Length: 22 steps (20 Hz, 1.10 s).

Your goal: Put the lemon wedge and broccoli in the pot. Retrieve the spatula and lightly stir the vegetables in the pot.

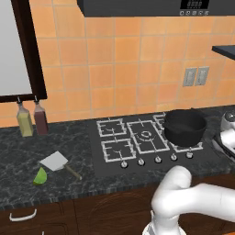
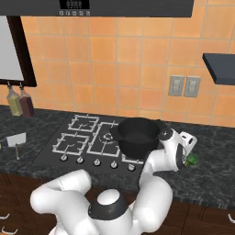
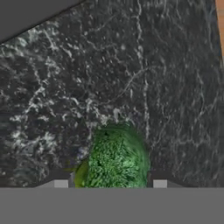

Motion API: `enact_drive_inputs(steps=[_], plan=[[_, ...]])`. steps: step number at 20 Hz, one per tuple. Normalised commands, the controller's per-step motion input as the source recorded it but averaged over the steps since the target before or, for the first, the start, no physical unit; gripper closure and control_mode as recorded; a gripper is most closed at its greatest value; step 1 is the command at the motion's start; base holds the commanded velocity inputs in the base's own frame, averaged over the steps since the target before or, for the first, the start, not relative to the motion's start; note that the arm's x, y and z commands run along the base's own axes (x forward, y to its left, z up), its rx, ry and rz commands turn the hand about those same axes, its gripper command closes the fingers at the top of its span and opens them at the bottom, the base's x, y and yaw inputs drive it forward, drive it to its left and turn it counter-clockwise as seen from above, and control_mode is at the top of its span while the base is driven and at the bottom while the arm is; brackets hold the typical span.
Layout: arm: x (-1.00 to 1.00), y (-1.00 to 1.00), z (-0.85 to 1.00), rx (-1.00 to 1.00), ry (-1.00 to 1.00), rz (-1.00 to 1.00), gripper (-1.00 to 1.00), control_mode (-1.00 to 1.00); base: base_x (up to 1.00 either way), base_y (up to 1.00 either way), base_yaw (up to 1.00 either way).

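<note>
- Broccoli [image 3: 117, 159], a small mid-green lump with a bumpy crown, sits at the lower middle of the hand view on the dark speckled stone counter [image 3: 131, 65]; it lies between the two small pale grey finger tips [image 3: 61, 183] at the bottom edge, with a gap showing on either side of it
- the two-finger gripper [image 2: 188, 153] on the white arm is at the right middle of the right base view, lowered over the broccoli just right of the pot; jaws stand apart around the lump, and whether they press on it I cannot tell
- round, deep, matte black cooking pot [image 1: 184, 126] stands on the right front burner of the black stove top [image 1: 137, 137], at the right middle of the left base view; its inside looks dark and bare
- small yellow-green curved lemon wedge [image 1: 41, 176] lies on the counter at the lower left of the left base view, well apart from the pot
- spatula [image 1: 58, 163], a flat pale grey squarish blade with a thin brown wooden handle, lies just beside the wedge, up and to the right of it; handle points toward the lower right
- two glass bottles [image 1: 32, 118], one yellowish and one dark red, stand side by side at the left against the orange tiled wall [image 1: 119, 69]
</note>
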Motion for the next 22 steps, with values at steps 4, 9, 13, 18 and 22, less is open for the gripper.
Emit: enact_drive_inputs(steps=[4, 9, 13, 18, 22], plan=[[-0.68, 0.23, 0.99, 0.00, -0.03, 0.00, 1.00, -1.00, 0.00, 0.00, 0.00], [-0.89, 0.38, 1.00, 0.02, -0.01, 0.02, 1.00, -1.00, 0.00, 0.00, 0.00], [-0.55, 0.91, 1.00, 0.00, -0.05, 0.09, 1.00, -1.00, 0.00, 0.00, 0.00], [-0.03, 1.00, 1.00, 0.00, 0.00, 0.16, 1.00, -1.00, 0.00, 0.00, 0.00], [0.05, 1.00, 0.76, 0.00, 0.08, 0.16, 1.00, -1.00, 0.00, 0.00, 0.00]])
